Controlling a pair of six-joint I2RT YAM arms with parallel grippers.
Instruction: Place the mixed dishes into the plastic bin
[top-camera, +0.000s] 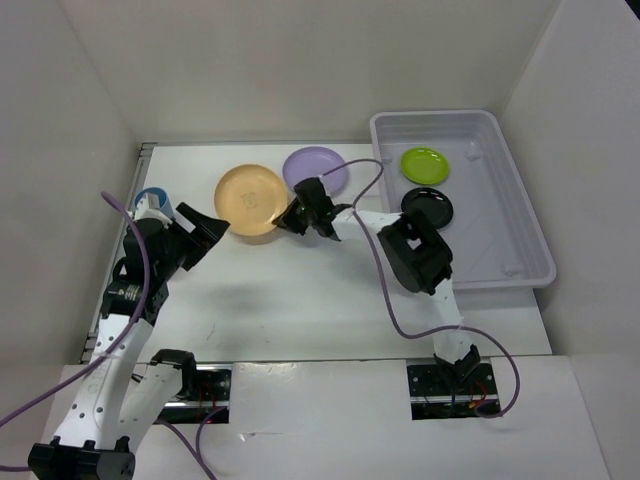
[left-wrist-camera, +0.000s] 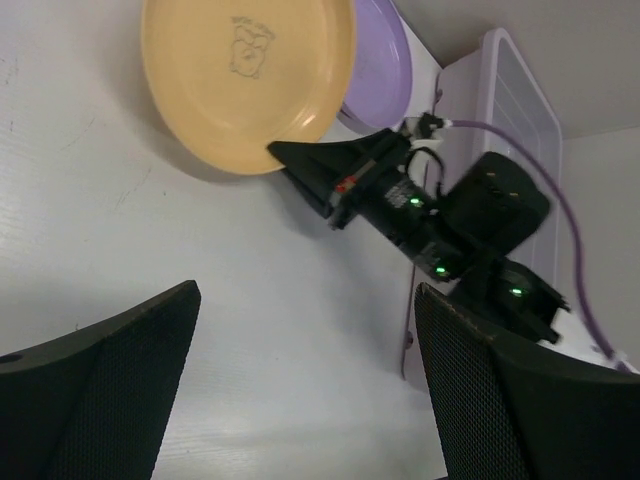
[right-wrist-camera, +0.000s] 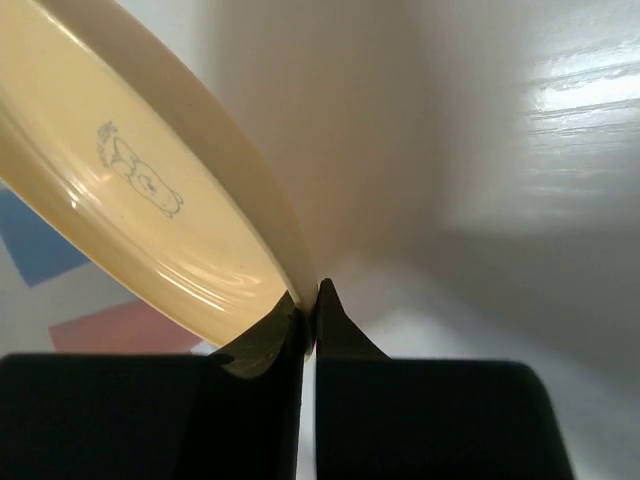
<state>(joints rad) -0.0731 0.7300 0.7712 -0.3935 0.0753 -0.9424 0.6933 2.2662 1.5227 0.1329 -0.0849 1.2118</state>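
Right gripper clamped on the rim of the round pale-orange plastic plate, just beside the round lavender plastic plate; I'd lift level, clear that neighbour, then swing over the large translucent lavender plastic bin; left gripper gapes empty.

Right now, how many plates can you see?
4. The lime green plate and the black plate lie in the plastic bin. The lavender plate sits on the table; the right tool pinches the pale orange plate beside it. An arm could hide more.
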